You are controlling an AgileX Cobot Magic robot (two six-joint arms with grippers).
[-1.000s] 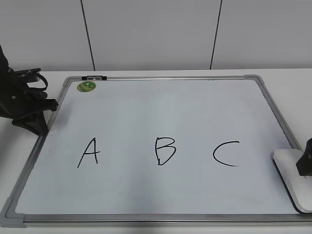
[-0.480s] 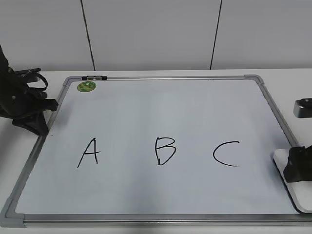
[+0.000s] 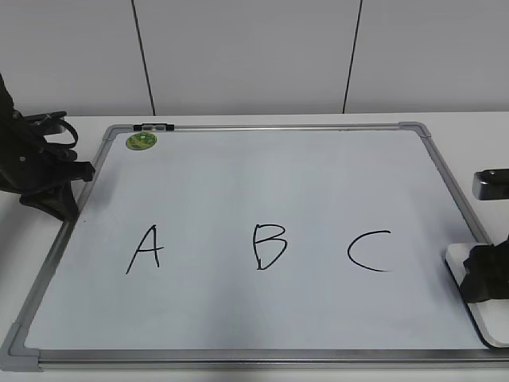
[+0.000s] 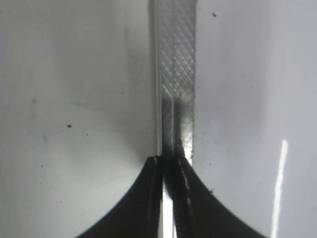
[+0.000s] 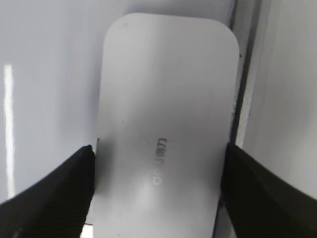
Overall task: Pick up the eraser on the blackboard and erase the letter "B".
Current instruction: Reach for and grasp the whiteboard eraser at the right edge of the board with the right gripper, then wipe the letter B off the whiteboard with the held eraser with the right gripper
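The white eraser (image 3: 487, 322) lies at the right edge of the blackboard (image 3: 278, 183), over its frame. My right gripper (image 3: 485, 280) is down on it. In the right wrist view the eraser (image 5: 163, 84) with grey lettering fills the gap of the right gripper (image 5: 158, 148); the jaws are open and stand close along both long sides. The letter "B" (image 3: 269, 247) is at the board's middle, between "A" (image 3: 145, 249) and "C" (image 3: 370, 251). My left gripper (image 3: 67, 203) is shut and empty at the board's left frame (image 4: 176, 74), also in the left wrist view (image 4: 168, 161).
A round green magnet (image 3: 141, 141) sits at the board's top left corner. A small dark clip (image 3: 153, 126) is on the top frame beside it. A white wall stands behind the table.
My right gripper has come in from the right edge, moved left and down, and now straddles the eraser. The left arm has not moved.
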